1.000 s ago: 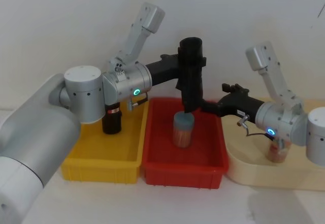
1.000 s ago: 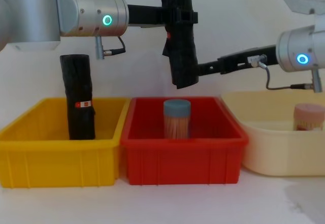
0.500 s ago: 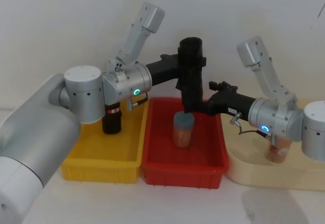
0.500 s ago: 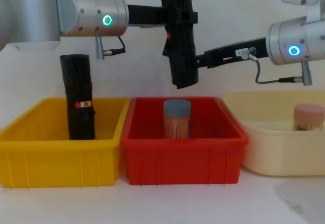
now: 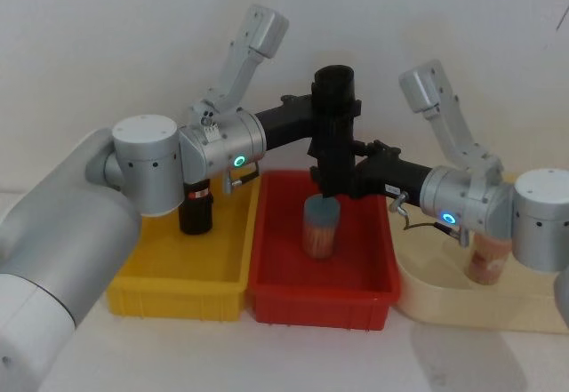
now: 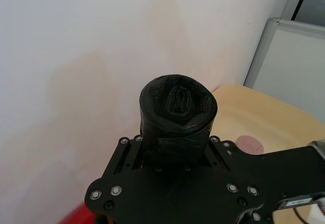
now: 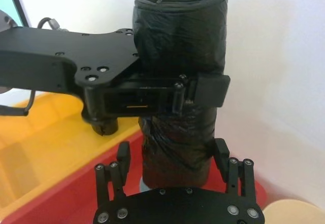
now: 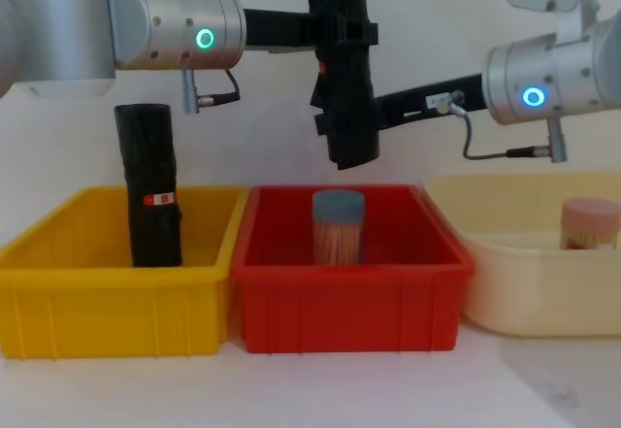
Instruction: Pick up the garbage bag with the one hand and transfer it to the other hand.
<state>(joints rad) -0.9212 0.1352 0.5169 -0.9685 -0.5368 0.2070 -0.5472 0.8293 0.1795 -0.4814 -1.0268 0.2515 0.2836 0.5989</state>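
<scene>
Fingers [image 7: 179, 96] of the one hand [image 8: 342, 32] clamp the garbage bag [image 8: 345, 79] above a jar [image 8: 338, 226], while the other hand [image 7: 171, 162] straddles it, fingers spread.

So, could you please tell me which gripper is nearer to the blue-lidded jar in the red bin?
The right gripper: its fingers flank the garbage bag's lower end, just above the jar. The left gripper holds the bag higher up.

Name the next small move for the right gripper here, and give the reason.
Probably shut its fingers on the garbage bag. The right gripper is open, straddling the bag's lower end, while the left gripper holds it higher up above the red bin.
</scene>
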